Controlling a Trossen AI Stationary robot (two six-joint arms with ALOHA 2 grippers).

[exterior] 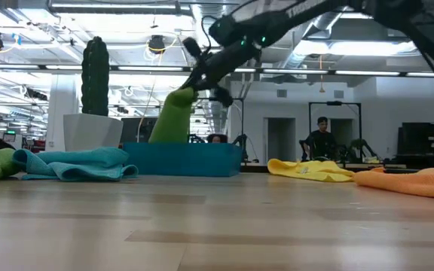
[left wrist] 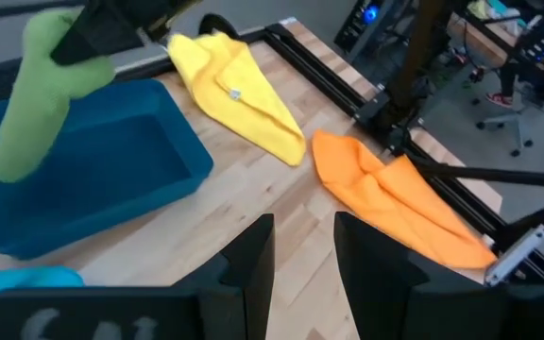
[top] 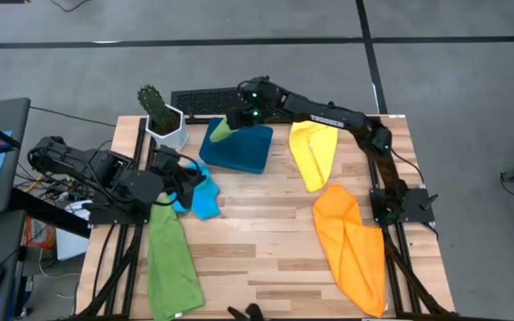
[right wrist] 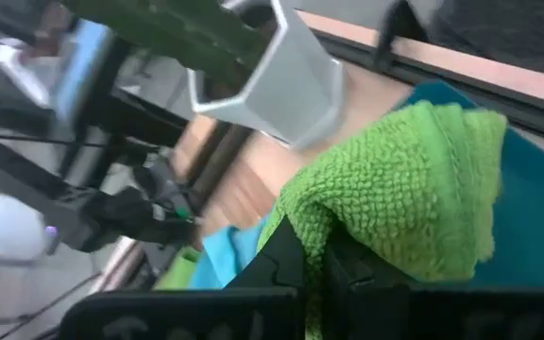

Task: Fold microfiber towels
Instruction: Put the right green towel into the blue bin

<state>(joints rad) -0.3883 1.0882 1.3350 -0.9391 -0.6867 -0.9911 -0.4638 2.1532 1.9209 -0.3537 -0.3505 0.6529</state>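
A folded green towel (top: 221, 130) is held pinched in the right gripper (top: 231, 122), the fingers clamped together on the cloth, and it is dangled over the far-left part of the teal tray (top: 248, 153). In the low view it hangs down to the tray's rim (contact with the floor of the tray cannot be made out). The left gripper (top: 186, 183) is parked above the sky-blue towel (top: 202, 198), its fingers apart and nothing held. A second green towel (top: 171, 263) is spread at the left edge; the yellow towel (top: 313, 152) and orange towel (top: 351, 242) are lying to the right. A potted cactus (top: 161, 117) stands beside the tray.
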